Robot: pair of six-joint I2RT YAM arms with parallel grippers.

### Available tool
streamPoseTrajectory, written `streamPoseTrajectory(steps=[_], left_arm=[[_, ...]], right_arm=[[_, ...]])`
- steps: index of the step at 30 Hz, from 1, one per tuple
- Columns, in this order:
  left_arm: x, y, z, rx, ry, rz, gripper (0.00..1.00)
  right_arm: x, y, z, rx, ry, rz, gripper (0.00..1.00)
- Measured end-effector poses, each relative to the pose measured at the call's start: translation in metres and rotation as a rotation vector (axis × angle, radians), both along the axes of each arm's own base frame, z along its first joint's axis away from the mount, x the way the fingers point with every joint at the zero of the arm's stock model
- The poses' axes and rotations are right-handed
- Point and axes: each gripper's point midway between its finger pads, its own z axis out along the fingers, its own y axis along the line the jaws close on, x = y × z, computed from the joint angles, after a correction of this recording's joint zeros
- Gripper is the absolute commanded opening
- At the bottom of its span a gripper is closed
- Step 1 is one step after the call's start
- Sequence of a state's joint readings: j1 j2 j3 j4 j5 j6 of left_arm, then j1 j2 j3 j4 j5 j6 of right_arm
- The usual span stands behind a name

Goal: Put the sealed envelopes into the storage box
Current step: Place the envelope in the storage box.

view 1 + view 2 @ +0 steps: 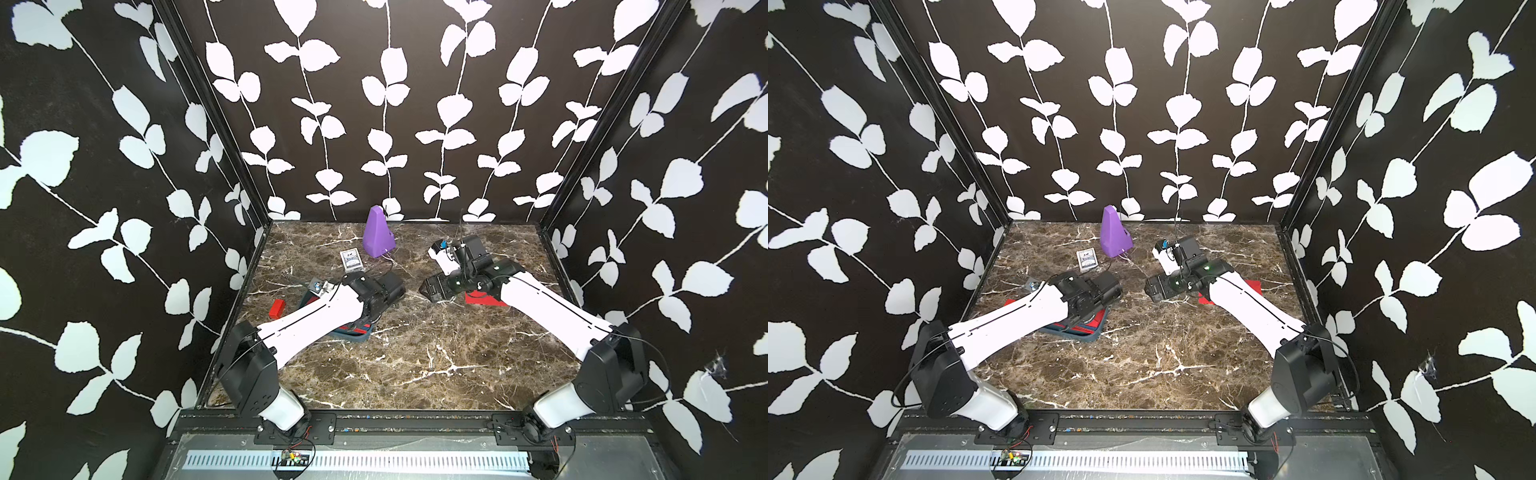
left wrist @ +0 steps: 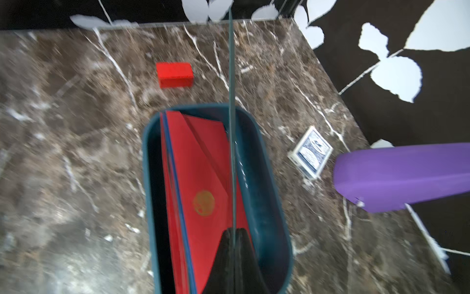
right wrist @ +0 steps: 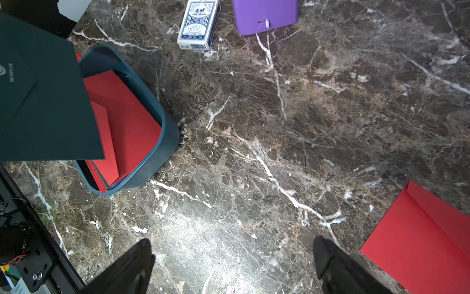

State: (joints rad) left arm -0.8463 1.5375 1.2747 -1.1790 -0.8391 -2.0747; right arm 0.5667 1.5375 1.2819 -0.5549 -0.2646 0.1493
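Nearest, at the lower left of the desk (image 1: 415,365) in both top views, sits the storage box (image 2: 264,178). It is a smooth teal plastic tub with rounded corners. It already holds red envelopes (image 2: 198,178) leaning inside, one with a round gold seal, and a thin navy edge shows among them.

The left fingers (image 2: 226,247) are pinched tight on a dark green envelope (image 3: 43,101), held upright over the box's opening. In the left wrist view it shows only as a thin line. It looks light and stiff enough to stay flat when gripped by one edge, but easy to crease. Its matte paper should not slip.

Farther, at centre right, the right fingers (image 3: 127,267) stand spread wide and empty over the glossy marble-patterned surface. A loose red envelope (image 3: 427,239) lies flat near them, at the lower right of the right wrist view. Lying flush like that, it probably wants a pinch at a lifted edge or corner.

Farthest back stand a card pack (image 1: 351,261) and a purple pyramid (image 1: 377,235). A red block (image 1: 277,308) lies at the left.
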Motion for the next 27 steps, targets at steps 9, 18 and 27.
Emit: streamPoseTrajectory(steps=[9,18,27], left_arm=[[0.003,-0.015,-0.017,-0.061,0.032,0.005,0.0],[0.001,-0.019,-0.035,-0.078,0.064,0.008,0.0],[-0.002,-0.02,-0.052,-0.088,0.086,0.01,0.0]], right_arm=[[-0.002,0.002,0.0,-0.011,0.001,0.008,0.99],[-0.001,0.001,0.003,-0.016,-0.001,0.006,0.99],[0.008,-0.012,-0.001,-0.08,-0.027,-0.073,0.99]])
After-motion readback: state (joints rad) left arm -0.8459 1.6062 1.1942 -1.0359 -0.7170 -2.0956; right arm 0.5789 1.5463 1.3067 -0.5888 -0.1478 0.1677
